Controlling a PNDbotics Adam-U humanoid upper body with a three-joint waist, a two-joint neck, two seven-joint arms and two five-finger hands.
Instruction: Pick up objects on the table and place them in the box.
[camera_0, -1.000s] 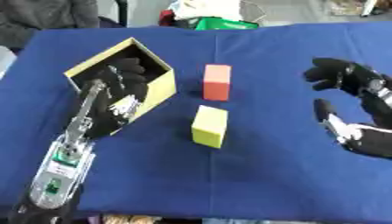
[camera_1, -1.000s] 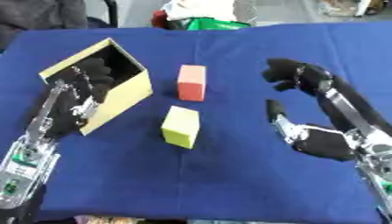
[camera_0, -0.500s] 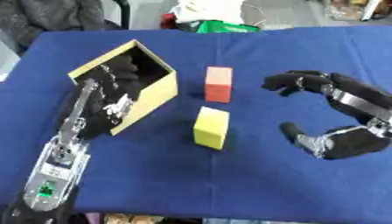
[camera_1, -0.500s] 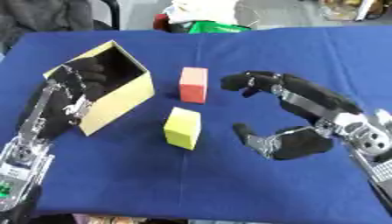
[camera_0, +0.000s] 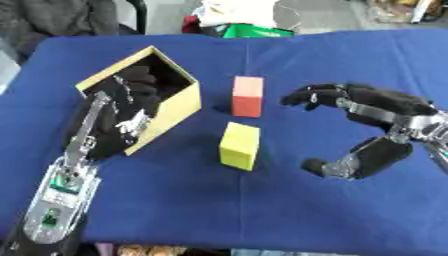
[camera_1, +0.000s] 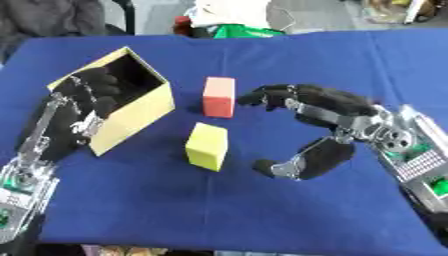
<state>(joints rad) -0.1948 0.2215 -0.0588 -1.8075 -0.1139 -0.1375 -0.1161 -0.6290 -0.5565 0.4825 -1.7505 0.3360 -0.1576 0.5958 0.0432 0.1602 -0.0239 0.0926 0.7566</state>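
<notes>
On the blue table (camera_0: 262, 200), the right hand (camera_1: 328, 127) hovered spread wide beside the yellow block (camera_0: 239, 146) and red block (camera_0: 248, 96), while the left hand (camera_0: 122, 117) curled over the box (camera_0: 179, 107) wall, apparently steadying it.

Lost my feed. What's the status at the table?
Right robot hand open, beside both blocks, touching neither. Left robot hand curled on the box rim. Red block and yellow block on cloth. Nothing between.
</notes>
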